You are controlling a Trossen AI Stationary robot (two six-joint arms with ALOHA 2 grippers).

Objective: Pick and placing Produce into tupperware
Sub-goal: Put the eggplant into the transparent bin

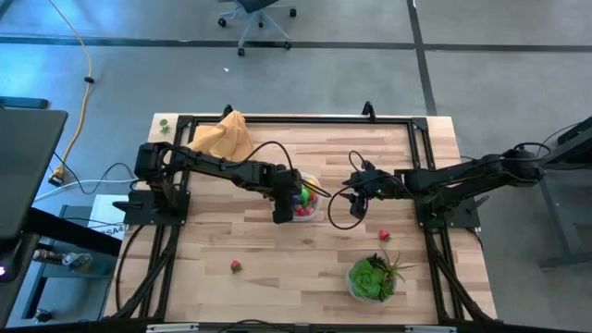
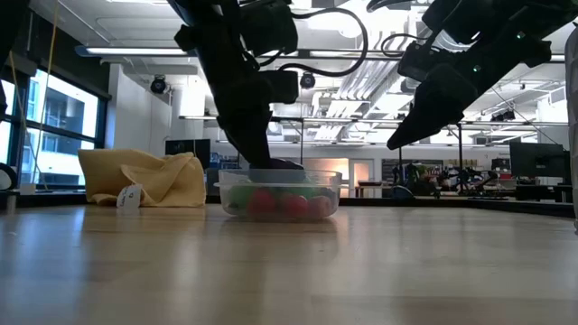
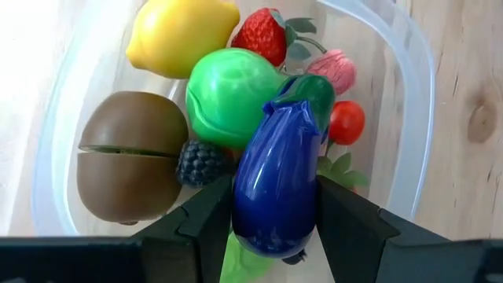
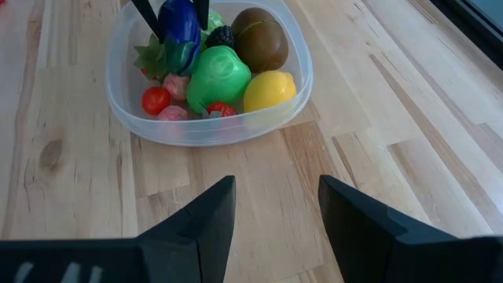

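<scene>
Left gripper [image 3: 275,216] down inside tupperware [image 4: 292,101], pinching blue-purple eggplant [image 3: 279,181] between both fingers. Eggplant sits atop pile: green lime [image 3: 228,94], yellow lemon [image 3: 181,33], brown kiwi [image 3: 130,161], strawberry [image 3: 263,35]. Tupperware mid-table [image 1: 277,268]. Right gripper [image 4: 271,212] hovers just beside tupperware, fingers spread, empty. Stray red berries [image 1: 236,266] on table, well apart.

two dark jointed arms [image 1: 222,166] (looping black cables), blocky black fingers [image 4: 206,224]
</scene>
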